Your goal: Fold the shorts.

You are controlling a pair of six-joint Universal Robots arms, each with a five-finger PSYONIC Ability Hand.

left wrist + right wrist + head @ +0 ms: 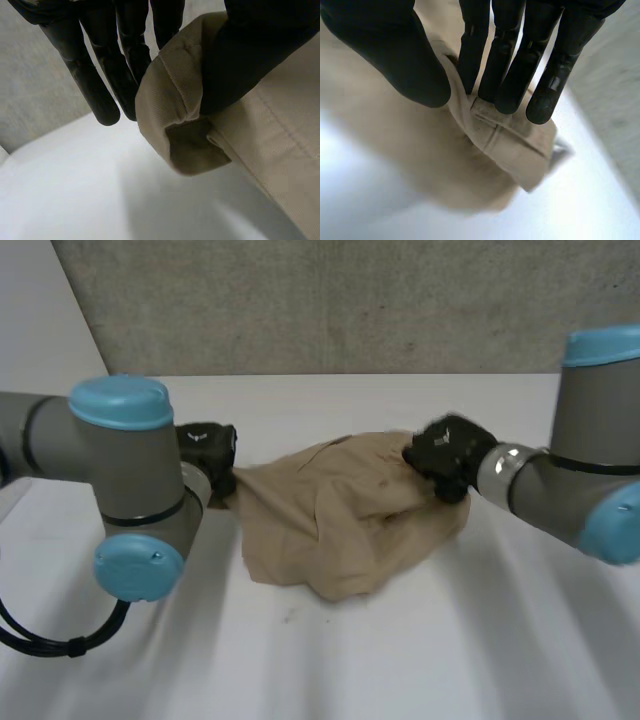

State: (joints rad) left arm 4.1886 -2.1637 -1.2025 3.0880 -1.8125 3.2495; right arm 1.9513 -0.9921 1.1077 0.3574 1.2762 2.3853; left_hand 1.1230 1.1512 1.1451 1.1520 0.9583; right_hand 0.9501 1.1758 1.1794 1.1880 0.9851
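Observation:
Tan shorts [345, 515] lie bunched on the white table [400, 660] between my two arms. My left hand [212, 452] is at the shorts' left corner; in the left wrist view its thumb [250, 55] and fingers [125, 60] pinch a hemmed corner of the shorts [175, 105], which hangs lifted off the table. My right hand [447, 455] is at the right end of the shorts, and in its wrist view the fingers [515, 65] and thumb [400, 55] pinch the seamed edge of the shorts [490, 130].
A grey wall [330, 300] runs along the table's far edge. My bulky left arm [125, 480] stands near the front left of the table, and my right arm [580, 470] comes in from the right.

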